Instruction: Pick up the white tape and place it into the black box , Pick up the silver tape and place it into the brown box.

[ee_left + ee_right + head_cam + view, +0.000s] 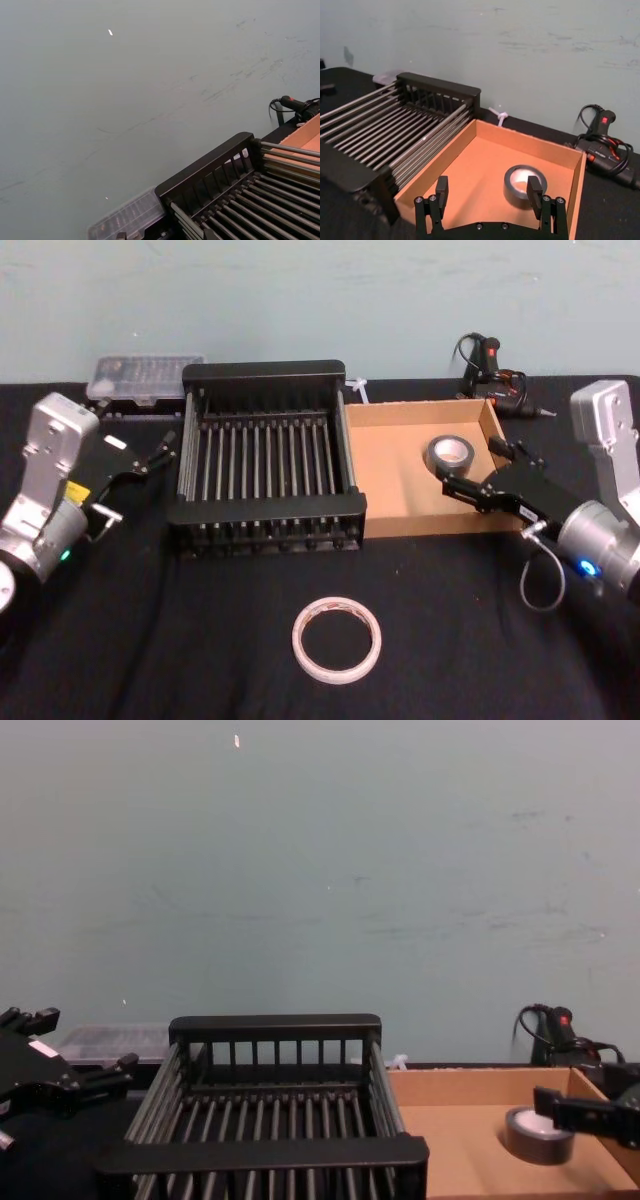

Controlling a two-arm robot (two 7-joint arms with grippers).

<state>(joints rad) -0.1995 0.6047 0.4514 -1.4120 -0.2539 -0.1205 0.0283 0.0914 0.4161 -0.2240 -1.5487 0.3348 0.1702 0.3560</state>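
1 of 2 done: the silver tape [451, 452] lies in the brown box [395, 495], right gripper [478, 472] fingers open over it. The white tape [337, 639] waits on the near bench [200, 640]; black box [265, 455] empty, left gripper [140, 465] open.

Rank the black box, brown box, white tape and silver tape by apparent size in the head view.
1. black box
2. brown box
3. white tape, though it lies nearer the camera
4. silver tape

Black-clothed bench [180, 640]: black slatted crate [267, 455], brown cardboard tray [400, 475], white tape ring [337, 639], clear plastic case [143, 376], black glue gun [490, 365] rest on it.
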